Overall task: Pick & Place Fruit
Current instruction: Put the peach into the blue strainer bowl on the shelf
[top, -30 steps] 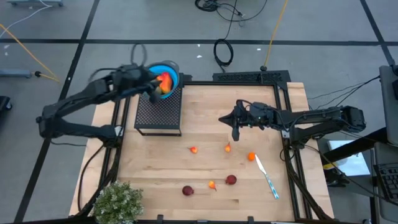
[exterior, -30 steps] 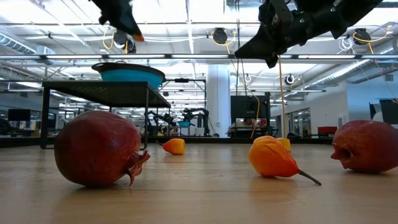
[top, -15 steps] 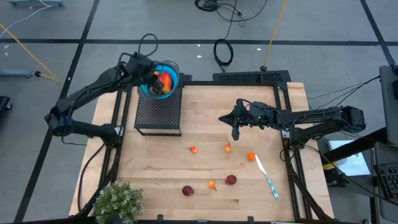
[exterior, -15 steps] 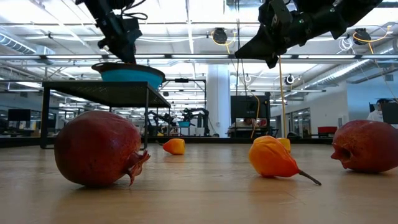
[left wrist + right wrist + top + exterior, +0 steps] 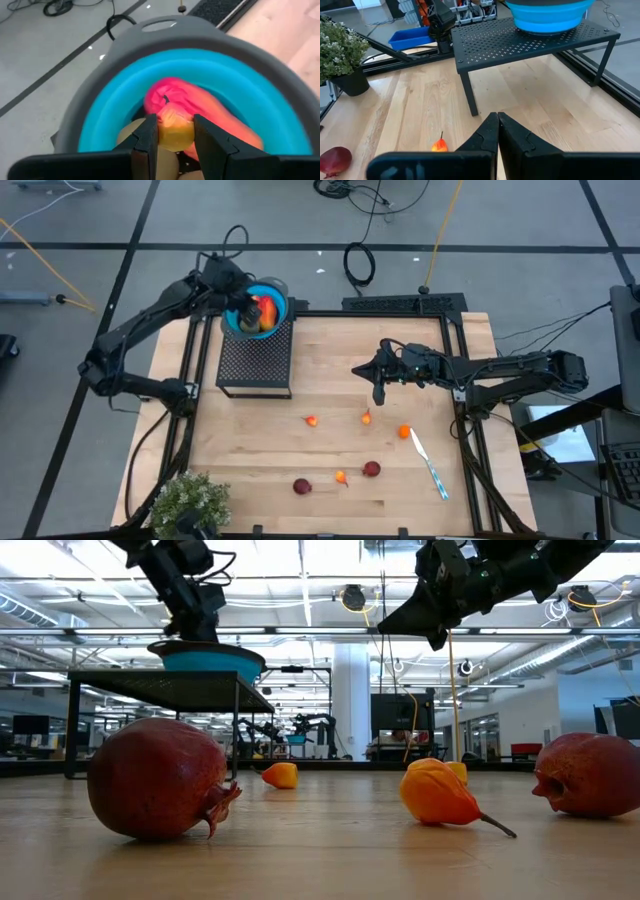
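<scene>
At the counter's (image 5: pixel 330 380) eleven o'clock, the left hand (image 5: pixel 232 292) hangs over the blue bowl (image 5: pixel 275 297); right hand (image 5: pixel 378 385) waits pinched shut mid-counter. Left wrist view: fingers (image 5: pixel 148 140) clamp a yellowish fruit (image 5: pixel 175 131) above the red-orange oblong (image 5: pixel 200 107); lower, then release gently.

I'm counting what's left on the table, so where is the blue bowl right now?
In the high view the blue bowl sits on the black mesh stand at the table's far left corner, with the left gripper over it.
</scene>
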Motion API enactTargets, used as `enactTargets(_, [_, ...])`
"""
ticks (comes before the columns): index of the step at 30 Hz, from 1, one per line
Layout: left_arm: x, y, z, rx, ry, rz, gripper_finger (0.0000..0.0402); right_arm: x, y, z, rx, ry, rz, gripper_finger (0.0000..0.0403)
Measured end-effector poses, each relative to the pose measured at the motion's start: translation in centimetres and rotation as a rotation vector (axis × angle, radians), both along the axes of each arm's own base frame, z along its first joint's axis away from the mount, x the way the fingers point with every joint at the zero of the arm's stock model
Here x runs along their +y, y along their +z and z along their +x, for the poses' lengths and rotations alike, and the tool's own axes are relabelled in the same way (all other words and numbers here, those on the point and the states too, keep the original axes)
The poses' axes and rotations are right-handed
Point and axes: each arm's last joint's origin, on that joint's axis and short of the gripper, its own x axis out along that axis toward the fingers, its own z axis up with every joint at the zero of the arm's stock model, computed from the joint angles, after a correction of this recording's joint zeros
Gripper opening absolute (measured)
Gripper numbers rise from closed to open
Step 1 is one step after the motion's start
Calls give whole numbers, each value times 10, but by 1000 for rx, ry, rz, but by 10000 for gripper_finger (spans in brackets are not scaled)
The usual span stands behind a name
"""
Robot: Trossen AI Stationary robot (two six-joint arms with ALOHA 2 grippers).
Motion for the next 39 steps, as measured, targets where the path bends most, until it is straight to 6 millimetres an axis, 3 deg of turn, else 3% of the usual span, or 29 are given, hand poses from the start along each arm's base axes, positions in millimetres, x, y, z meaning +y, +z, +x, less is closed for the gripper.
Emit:
enactTargets(10, [17,-8,-1,-7,-5,-12,97,0,0,0,0,0,0,0])
enactTargets(39, [35,-17,0,16,-27,40,97,0,0,0,-1,0,0,0])
